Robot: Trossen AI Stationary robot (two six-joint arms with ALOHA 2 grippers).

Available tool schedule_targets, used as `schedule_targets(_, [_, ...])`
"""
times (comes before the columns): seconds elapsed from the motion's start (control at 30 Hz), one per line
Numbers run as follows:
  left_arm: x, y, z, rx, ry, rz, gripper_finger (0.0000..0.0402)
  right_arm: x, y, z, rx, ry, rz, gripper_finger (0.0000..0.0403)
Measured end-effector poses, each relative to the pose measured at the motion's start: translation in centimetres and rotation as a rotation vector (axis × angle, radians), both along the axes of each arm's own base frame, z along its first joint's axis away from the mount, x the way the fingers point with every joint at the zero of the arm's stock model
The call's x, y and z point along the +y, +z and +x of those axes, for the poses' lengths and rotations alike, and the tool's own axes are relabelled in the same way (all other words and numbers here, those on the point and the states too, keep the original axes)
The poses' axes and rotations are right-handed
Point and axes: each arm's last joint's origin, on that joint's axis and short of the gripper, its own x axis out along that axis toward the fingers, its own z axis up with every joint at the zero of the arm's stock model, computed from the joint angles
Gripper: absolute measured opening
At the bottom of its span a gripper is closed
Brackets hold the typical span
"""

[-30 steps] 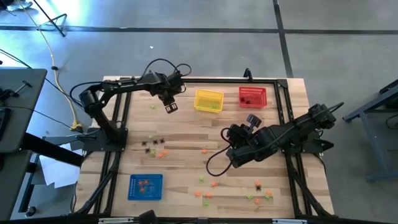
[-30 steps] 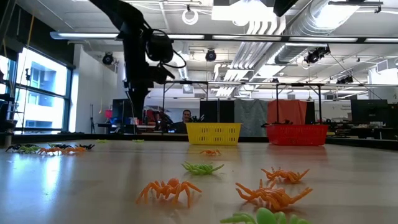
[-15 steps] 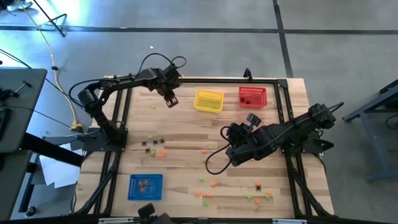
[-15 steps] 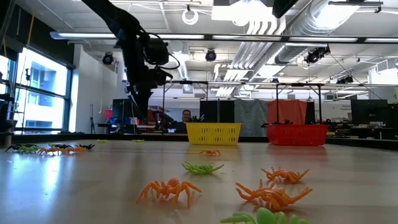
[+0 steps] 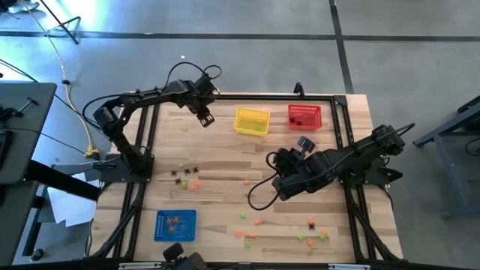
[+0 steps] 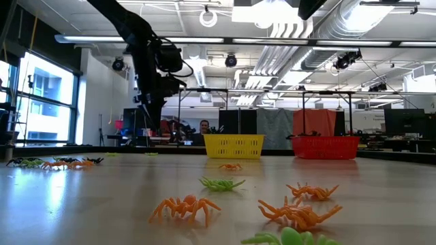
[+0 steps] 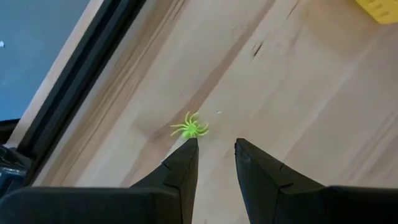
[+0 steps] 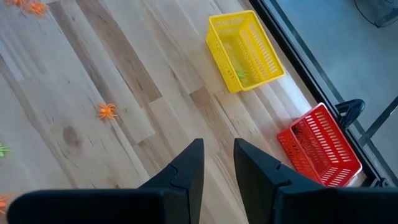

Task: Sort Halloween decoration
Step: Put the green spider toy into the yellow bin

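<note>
left hand (image 5: 204, 118), fingers slightly apart and empty, hovers above a light green spider (image 7: 191, 128) near the worktop's (image 5: 225, 169) far-left edge. baskets hold few; many spiders (image 5: 185, 176) remain scattered.

No legible text, labels or nos., far bkgd perhaps too blurred

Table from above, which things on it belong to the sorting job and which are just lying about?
Belong to the job:
- orange, green and black spiders
- green spider ahead of the left hand
- blue basket, yellow basket, red basket

Just lying about:
- papers beside the table
- cables on the floor
</note>
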Motion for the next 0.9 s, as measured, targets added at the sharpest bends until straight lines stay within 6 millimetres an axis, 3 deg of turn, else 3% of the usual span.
schedule_targets(0.43, [0.2,-0.9,0.2,0.01,0.078,-0.03,0.0092,0.1,-0.5,0.2,0.002,0.001,-0.001,0.0083])
schedule_targets(0.9, [0.1,-0.9,0.1,0.009,0.121,-0.041,0.0092,-0.9,-8.6,-0.7,0.211,-0.069,0.011,0.0083])
